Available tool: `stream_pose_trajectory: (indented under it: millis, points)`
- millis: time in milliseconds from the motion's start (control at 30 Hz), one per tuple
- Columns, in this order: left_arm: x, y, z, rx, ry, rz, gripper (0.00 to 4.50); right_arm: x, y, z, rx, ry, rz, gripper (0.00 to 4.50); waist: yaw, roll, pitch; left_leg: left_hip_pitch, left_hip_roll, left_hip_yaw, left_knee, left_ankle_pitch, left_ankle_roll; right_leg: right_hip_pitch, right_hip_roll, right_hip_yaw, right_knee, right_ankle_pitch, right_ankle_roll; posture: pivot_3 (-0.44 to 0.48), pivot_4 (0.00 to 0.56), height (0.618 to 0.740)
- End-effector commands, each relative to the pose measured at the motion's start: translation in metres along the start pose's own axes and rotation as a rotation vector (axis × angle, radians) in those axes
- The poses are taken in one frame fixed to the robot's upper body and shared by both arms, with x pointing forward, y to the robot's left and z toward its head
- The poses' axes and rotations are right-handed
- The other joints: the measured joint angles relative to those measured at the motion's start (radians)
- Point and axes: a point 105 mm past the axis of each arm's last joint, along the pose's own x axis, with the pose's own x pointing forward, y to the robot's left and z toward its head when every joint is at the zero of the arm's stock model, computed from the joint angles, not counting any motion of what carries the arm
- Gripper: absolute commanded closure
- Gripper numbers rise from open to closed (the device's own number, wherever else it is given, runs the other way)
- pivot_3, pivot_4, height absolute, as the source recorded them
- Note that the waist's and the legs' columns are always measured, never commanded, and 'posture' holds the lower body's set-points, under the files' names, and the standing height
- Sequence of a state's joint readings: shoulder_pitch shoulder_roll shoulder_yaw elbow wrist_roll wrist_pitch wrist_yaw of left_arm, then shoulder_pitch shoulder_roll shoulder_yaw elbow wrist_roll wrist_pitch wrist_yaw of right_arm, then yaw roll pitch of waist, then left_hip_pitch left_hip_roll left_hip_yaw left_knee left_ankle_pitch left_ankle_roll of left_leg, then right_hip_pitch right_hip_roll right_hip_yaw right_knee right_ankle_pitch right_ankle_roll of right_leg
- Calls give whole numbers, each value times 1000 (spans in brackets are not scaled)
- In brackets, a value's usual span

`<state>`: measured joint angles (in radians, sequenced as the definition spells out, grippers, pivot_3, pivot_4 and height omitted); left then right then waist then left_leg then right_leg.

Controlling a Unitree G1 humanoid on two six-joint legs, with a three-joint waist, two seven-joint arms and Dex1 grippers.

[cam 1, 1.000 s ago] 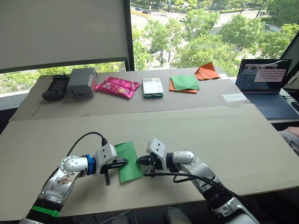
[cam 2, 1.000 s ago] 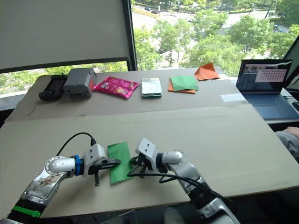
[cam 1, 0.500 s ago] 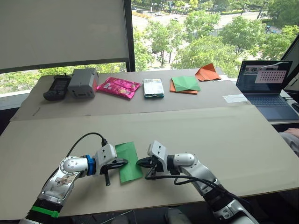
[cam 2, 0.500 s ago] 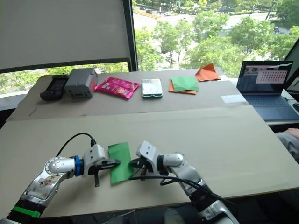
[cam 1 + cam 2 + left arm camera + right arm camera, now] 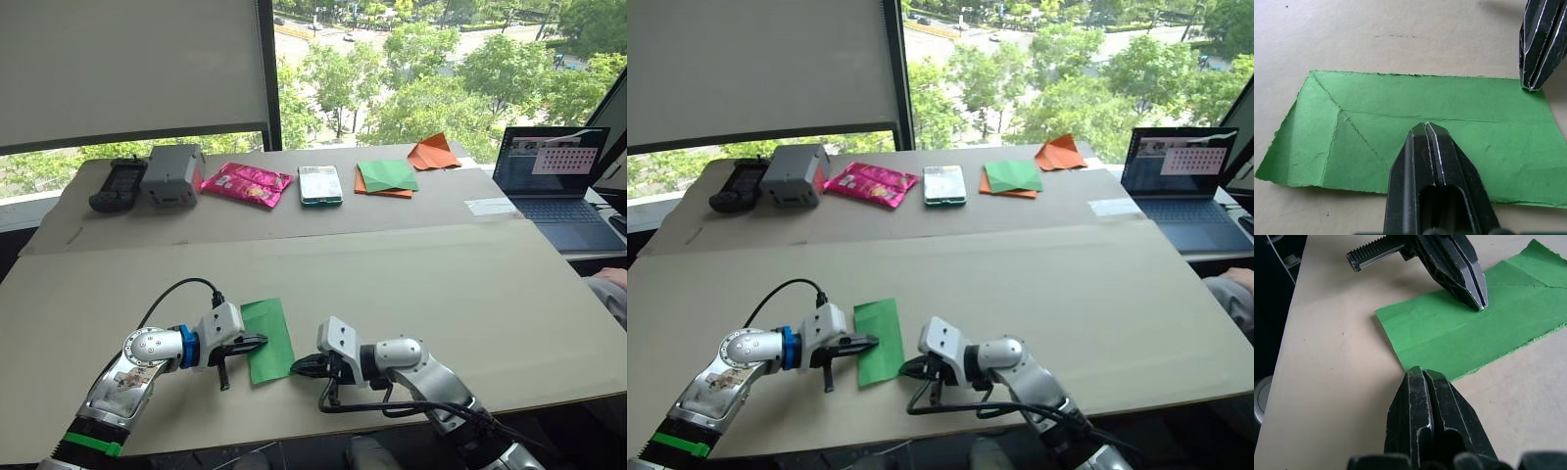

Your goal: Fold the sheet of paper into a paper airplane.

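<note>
The green sheet of paper lies flat on the table as a long strip. It has a lengthwise crease and diagonal creases at one end. My left gripper is shut, its tip pressing down on the middle of the sheet, as the left wrist view shows. My right gripper is also shut. It rests on the table at the sheet's near right corner, its tip right at the paper's edge.
Along the back of the table stand a black controller, a grey box, a pink packet, a small white-and-green box, a green-and-orange paper stack and an orange pointed paper shape. A laptop sits at the far right.
My right gripper has slid back along the sheet's right edge from its middle to the near corner. The left gripper and the sheet have stayed put.
</note>
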<state>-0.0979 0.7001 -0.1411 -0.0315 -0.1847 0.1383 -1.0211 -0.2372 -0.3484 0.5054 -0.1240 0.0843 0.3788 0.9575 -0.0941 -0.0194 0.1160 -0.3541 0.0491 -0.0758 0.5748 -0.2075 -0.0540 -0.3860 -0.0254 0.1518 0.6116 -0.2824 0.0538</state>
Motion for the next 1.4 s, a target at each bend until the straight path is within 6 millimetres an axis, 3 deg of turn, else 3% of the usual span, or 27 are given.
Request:
stream_pose_trajectory:
  millis: [33, 233, 400, 533, 667, 767, 933, 1133, 1333, 1400]
  points:
    - [-1, -3, -15, -27, 64, -12, 4500, 5, 17, -26, 77, 101, 66, 4422, 0, 0, 0, 0, 0, 0, 0, 0, 0, 0, 0, 0, 0, 0, 0, 0, 150, 740]
    - [-1, -3, -14, -26, 58, -12, 4500, -3, 8, -11, 58, 52, 19, 4422, 0, -1, 0, 0, 0, 0, 0, 0, 0, 0, 0, 0, 0, 0, 0, 0, 150, 740]
    - [-9, 7, 8, -9, -27, 33, 4500, -37, -6, 44, 44, -171, -81, 4422, 6, -3, 9, -2, 0, 0, 0, 0, 0, -1, 0, 0, 0, 0, 0, 0, 150, 740]
    - [-34, 17, 34, -81, -142, 76, 4500, -60, -1, 71, 51, -279, -127, 4422, 7, -7, 17, -4, 0, -1, 0, 0, 0, -3, 0, 0, 0, 0, 0, 0, 150, 740]
    - [-59, 23, 43, -189, -186, 108, 4500, -69, 2, 70, 65, -254, -176, 4422, 10, -7, 20, -3, 1, -1, -1, 0, -1, -2, 0, 0, -2, 0, 0, 0, 150, 740]
    - [-63, 23, 26, -185, -116, 119, 4500, -70, 4, 64, 108, -251, -213, 4422, 14, -6, 20, -3, 0, -1, -1, -5, -8, -3, -1, 0, -4, 0, 0, 0, 150, 740]
    - [-44, 11, 18, -167, -85, 55, 4500, -70, 6, 58, 156, -249, -256, 4422, 29, -7, 22, -5, 0, 0, -1, -5, -9, -5, -2, -1, -5, 0, 0, 0, 150, 740]
    - [-30, 10, 10, -141, -65, 45, 4500, -70, 9, 56, 169, -245, -273, 4422, 28, -7, 21, -9, 0, 0, -1, -5, -9, -6, -2, 0, -10, 0, 0, 0, 150, 740]
    - [-13, 10, 39, -143, -184, -1, 4500, -71, 10, 53, 185, -240, -287, 4422, 32, -7, 20, -11, 0, 0, 1, -4, -8, -5, -1, 0, -10, 1, 2, 0, 150, 740]
    - [-8, 12, 58, -149, -243, -21, 4500, -72, 11, 51, 189, -236, -292, 4422, 32, -7, 20, -12, 0, 0, 1, -2, -4, -5, -1, 0, -10, 2, 3, 0, 150, 740]
